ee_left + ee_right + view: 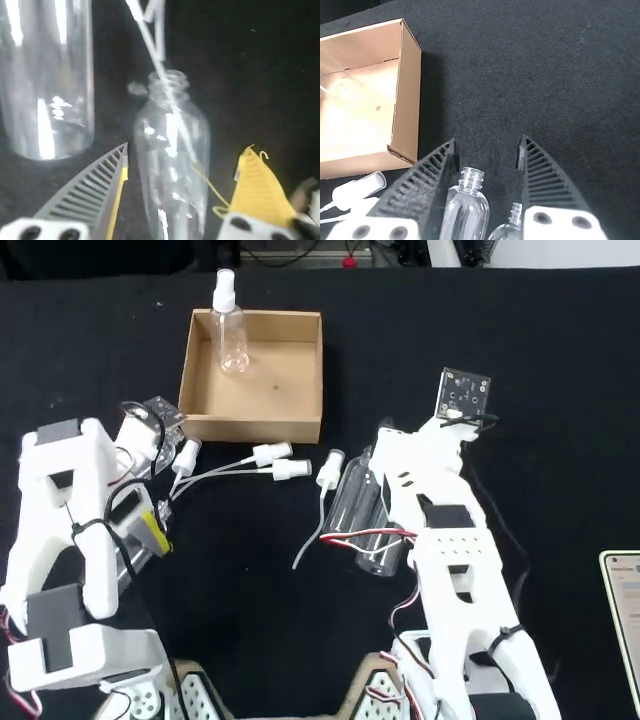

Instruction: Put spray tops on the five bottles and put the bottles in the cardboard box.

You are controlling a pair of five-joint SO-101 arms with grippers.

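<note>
Cardboard box (250, 426) sat on the black cloth (560, 360), far from the arms. One capped bottle (232, 340) stood upright inside it, at the far corner on the left arm's side.

Four loose spray tops lay just outside the box's near wall: one (187, 453) off its left-arm corner, two (272, 452) (291, 469) along the wall, and a fourth (330, 470) off the other corner. Their thin tubes trailed away from the box.

Right claw (487, 140) was part open, holding nothing, beyond the box's near corner (405, 150). Two uncapped bottles lay beneath it, necks toward the tips: one (467, 205) by a finger, the other (512, 220) lower in the gap. A white spray top (360, 189) lay beside that corner. From above, those clear bottles (352, 502) lay against the right arm (450, 540), nearer the arms than the box.

Left claw (187, 147) was open, fingers either side of an uncapped bottle (172, 165) with a gap on at least one side. A thin tube (160, 65) crossed its neck. A second bottle (47, 80) was beside it. Could not place these against the box.
</note>
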